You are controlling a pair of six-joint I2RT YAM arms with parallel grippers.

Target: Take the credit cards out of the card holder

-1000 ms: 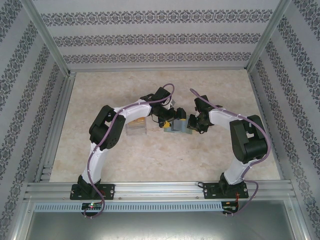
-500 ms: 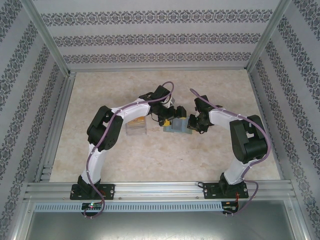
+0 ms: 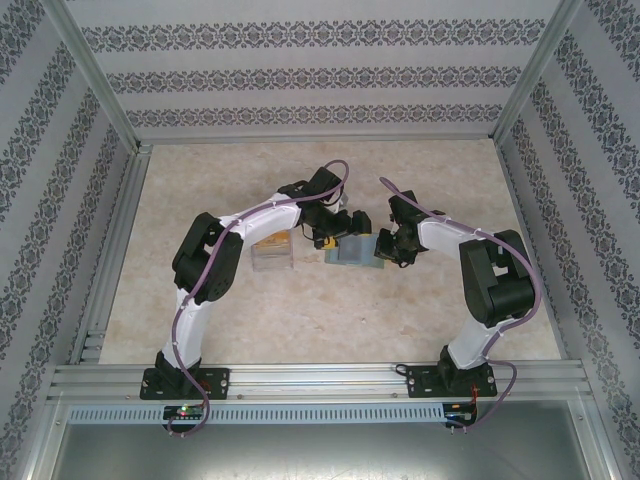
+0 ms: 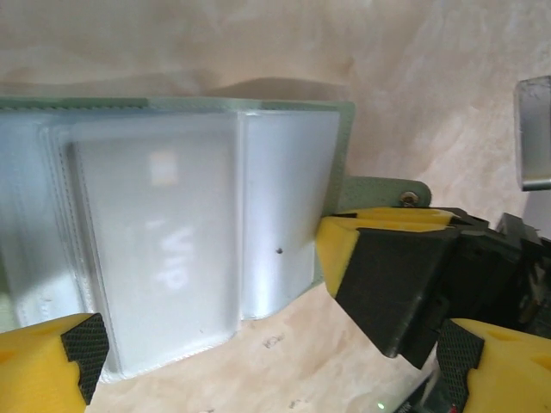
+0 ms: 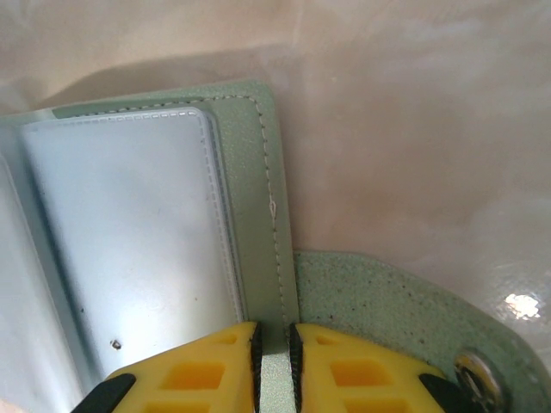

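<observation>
Step in hand, as judged: drawing a card out, with the holder braced by one arm and the other lining up to pick. The card holder [image 3: 352, 252] lies opened flat on the desk [image 3: 300, 320] between the two arms, its clear sleeves facing up. Right gripper [image 5: 274, 344]: jaws pressed together on the holder's stitched outer edge, just beside the snap tab [image 5: 387, 318], pinning that panel. Left gripper [image 4: 271, 353]: jaws spread wide with nothing between them. In the left wrist view one pad [image 4: 82, 344] sits at the near corner of the sleeve stack, and the other is well off to the side, beyond the right gripper's fingers. A credit card [image 4: 159, 249] lettered VIP sits inside the top sleeve. Glare washes out its colour, and no protruding edge can be confirmed. The next move, in my assessment, calls for the left jaws to narrow onto the card's edge at the sleeve mouth and draw it out along the panel against the right hold. Which side the sleeve opens on cannot be told. A clear box [image 3: 272, 255] stands near the holder's left.
</observation>
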